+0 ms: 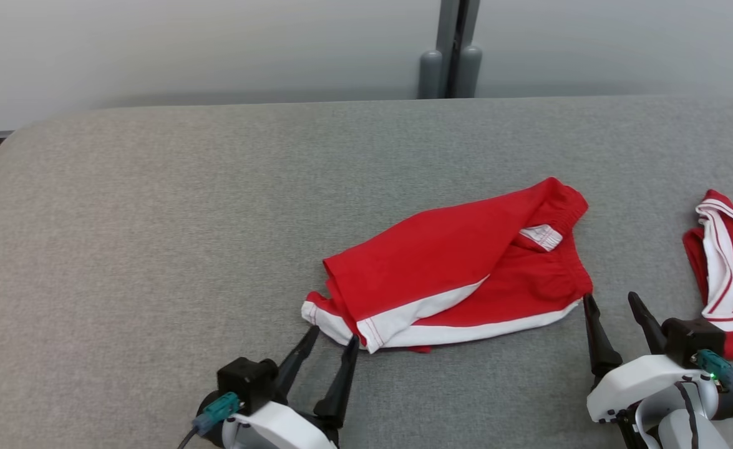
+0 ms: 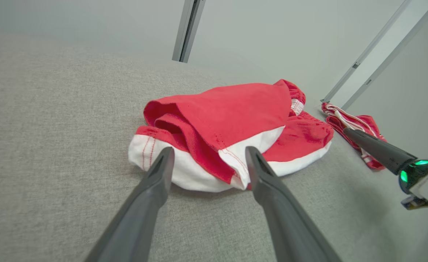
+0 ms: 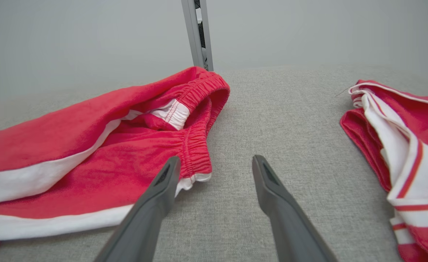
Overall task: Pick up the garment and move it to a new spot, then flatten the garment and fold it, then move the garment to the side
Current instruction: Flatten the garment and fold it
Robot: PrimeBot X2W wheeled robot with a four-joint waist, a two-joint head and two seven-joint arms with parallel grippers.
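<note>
Gaping wide and empty, the left jaws sit at the white hem of the red white-trimmed fabric shorts [image 1: 441, 262]. Right jaws, likewise spread and empty, stand beside its waistband corner.

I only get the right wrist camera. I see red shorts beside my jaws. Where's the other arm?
Observer: The left gripper sits at the shorts' other end, by the white hem, jaws open.
Operator: Is it holding them?
Observer: No. In the left wrist view nothing is pinched between its fingers.
Operator: Are the shorts flat there?
Observer: No, that leg end is bunched, one layer folded over.
</note>
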